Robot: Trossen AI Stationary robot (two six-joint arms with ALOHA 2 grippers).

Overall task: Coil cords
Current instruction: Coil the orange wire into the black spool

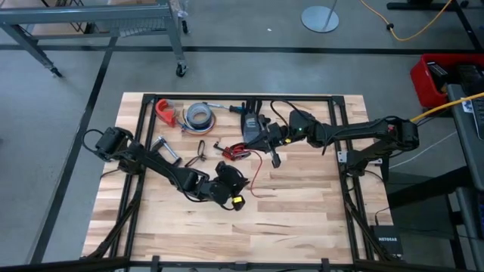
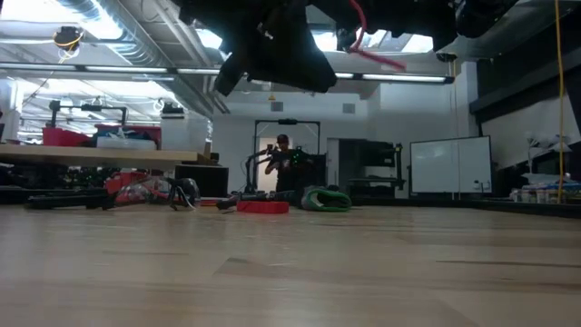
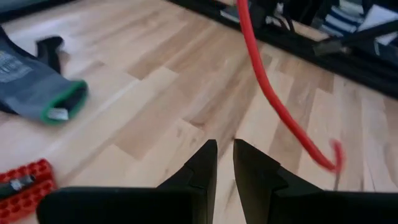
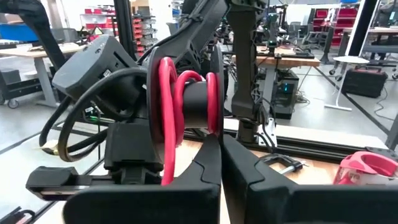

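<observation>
A thin red cord (image 1: pixel 252 170) trails over the table's middle, between my two arms. In the right wrist view the red cord (image 4: pixel 168 93) is wound in several turns round a dark round body (image 4: pixel 194 102) just past my right gripper (image 4: pixel 222 146), which is shut. My left gripper (image 3: pixel 225 152) hovers over bare wood with a narrow gap between its fingers and nothing in it. A strand of the cord (image 3: pixel 267 93) hangs beside it. In the high view my left gripper (image 1: pixel 231 181) is nearer the front edge than my right gripper (image 1: pixel 259 142). A red end (image 2: pixel 368 50) sticks out overhead in the low view. My right gripper has its shut fingers (image 4: pixel 205 168) right under the wound red cord. One strand (image 4: pixel 166 174) runs down behind one finger, which hides where it goes. I cannot tell whether the fingers touch the cord.
A grey glove with a green cuff (image 3: pixel 37 93) and a red studded block (image 3: pixel 25 183) lie near the left gripper. At the far edge are a grey tape roll (image 1: pixel 199 115) and a red clamp (image 1: pixel 165 111). A thin black loop (image 1: pixel 200 154) lies left of centre. The near half is bare wood (image 1: pixel 302 227).
</observation>
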